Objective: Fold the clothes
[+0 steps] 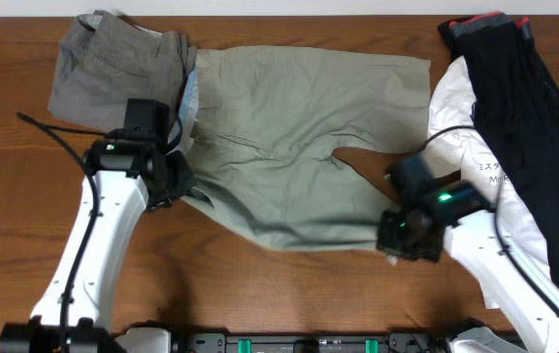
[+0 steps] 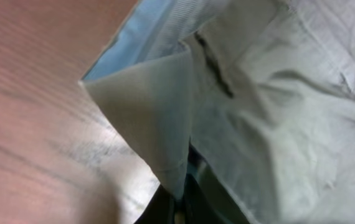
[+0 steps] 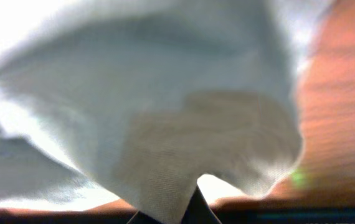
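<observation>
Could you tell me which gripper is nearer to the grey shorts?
Left. The left gripper sits just below the grey shorts, pinching the waistband corner of the khaki shorts. The right gripper is far across the table, holding their hem.

Clothes between shorts (left) and T-shirt

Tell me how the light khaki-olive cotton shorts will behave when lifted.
Probably floppy: the light khaki-olive cotton shorts wrinkle and drape from the left gripper. Likely light, since the thin hem hangs in soft folds at the right gripper. The middle may sag.
</observation>
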### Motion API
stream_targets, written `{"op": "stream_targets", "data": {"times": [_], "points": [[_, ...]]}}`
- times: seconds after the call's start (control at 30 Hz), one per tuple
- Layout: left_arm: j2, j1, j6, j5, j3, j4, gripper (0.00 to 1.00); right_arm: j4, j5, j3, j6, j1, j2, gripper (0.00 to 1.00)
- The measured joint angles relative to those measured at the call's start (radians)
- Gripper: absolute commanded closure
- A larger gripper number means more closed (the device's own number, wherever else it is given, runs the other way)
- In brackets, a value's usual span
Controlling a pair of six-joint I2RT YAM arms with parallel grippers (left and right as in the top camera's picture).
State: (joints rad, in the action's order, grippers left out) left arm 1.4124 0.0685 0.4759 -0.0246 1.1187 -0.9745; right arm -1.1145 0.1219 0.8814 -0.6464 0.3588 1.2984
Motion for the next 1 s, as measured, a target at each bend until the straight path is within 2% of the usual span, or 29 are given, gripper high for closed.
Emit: {"op": "stream_targets", "data": {"times": [0.13, 0.3, 0.6, 1.0], "points": [[-0.076, 0.001, 0.025, 0.012, 0.0, -0.05, 0.94, -0.019, 0.006, 0.032, 0.137, -0.161, -0.005, 0.99], [-0.191, 0.008, 0.047, 0.017, 0.0, -0.077, 0.94, -0.04, 0.031, 0.138, 0.27, -0.263, -0.005, 0.99], [-0.335, 0.007, 0.052, 0.032, 0.0, -0.087, 0.94, -0.12, 0.036, 0.354, 0.393, -0.288, -0.005, 0.99], [-0.478, 0.007, 0.052, 0.031, 0.0, -0.171, 0.94, -0.248, 0.021, 0.416, 0.444, -0.288, -0.067, 0.99]]}}
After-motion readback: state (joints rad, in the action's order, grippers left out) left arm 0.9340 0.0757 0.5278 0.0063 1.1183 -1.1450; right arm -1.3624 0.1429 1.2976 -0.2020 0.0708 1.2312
